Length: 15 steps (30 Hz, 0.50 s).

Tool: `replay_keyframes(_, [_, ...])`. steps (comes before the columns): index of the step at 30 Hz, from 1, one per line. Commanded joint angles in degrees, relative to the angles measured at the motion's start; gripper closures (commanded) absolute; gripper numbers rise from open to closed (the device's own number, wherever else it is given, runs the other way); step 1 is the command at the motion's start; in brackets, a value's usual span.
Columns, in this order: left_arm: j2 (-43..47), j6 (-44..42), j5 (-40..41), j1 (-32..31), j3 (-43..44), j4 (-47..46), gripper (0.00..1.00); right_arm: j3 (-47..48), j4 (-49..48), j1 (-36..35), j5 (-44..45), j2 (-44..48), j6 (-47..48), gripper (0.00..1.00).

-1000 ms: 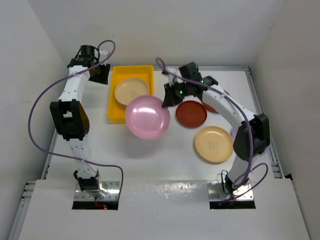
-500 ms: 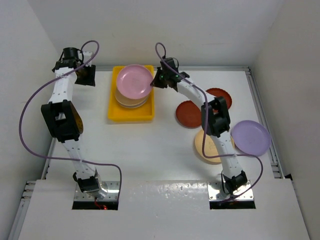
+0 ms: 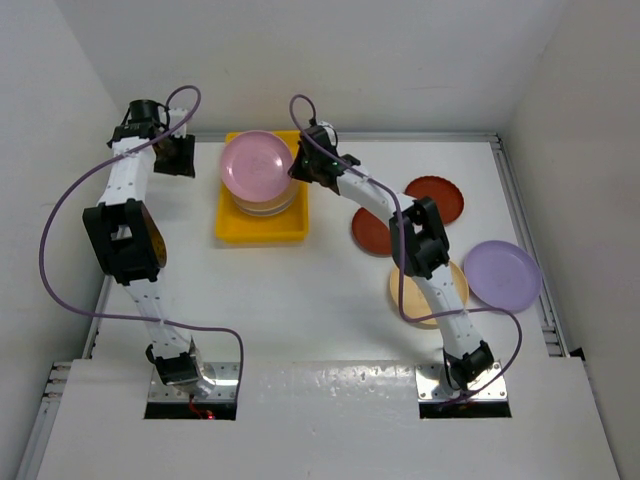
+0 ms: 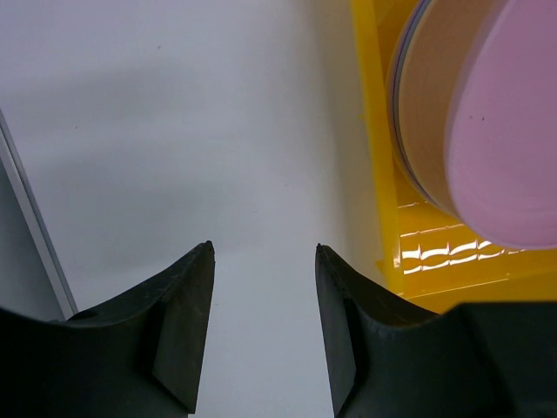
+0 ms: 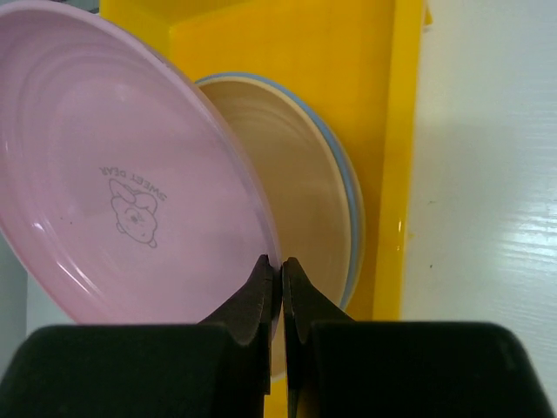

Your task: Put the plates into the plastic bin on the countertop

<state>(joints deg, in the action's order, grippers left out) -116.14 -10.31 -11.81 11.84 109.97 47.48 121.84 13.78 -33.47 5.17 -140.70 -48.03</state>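
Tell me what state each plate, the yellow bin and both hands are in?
Pink plate: tilted over the bin, gripped by its rim.
Right hand: shut on pink plate.
Left hand: open, empty, beside the bin.
Bin: holds a stack, tan plate over blue plate.
Red plates: two, flat on the table.
Loose tan plate: flat, partly under the right arm.
Lilac plate: flat, far right.

Bright, even light from overhead, only soft faint shadows on the countertop (image 3: 330, 290). Glare streaking the near ledge (image 3: 330, 378), sparkling inside the plastic bin (image 4: 370, 131). Up close, dark fingers (image 4: 174, 348) and pink plate (image 4: 513, 131) soft, out of focus; overhead view crisp.
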Motion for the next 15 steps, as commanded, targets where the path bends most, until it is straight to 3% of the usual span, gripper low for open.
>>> replay_keyframes(1, [1.6, -1.1, -1.0, 0.6, 0.0, -0.7, 0.47, 0.8, -3.1, 0.0, 2.6, 0.2, -0.4, 1.00])
replay_keyframes(5, [1.6, -1.1, -1.0, 0.6, 0.0, -0.7, 0.47, 0.9, -2.8, -0.5, 3.0, 0.3, 1.6, 0.99])
replay_keyframes(12, [1.1, -1.1, -1.5, 0.6, 0.0, -0.7, 0.46, -0.2, -3.1, -1.6, 2.9, 1.5, 5.9, 0.71])
replay_keyframes(15, [1.1, -1.1, -1.5, 0.6, 0.6, -0.7, 0.46, -0.6, -3.4, -1.9, 3.5, 2.1, 7.9, 0.68])
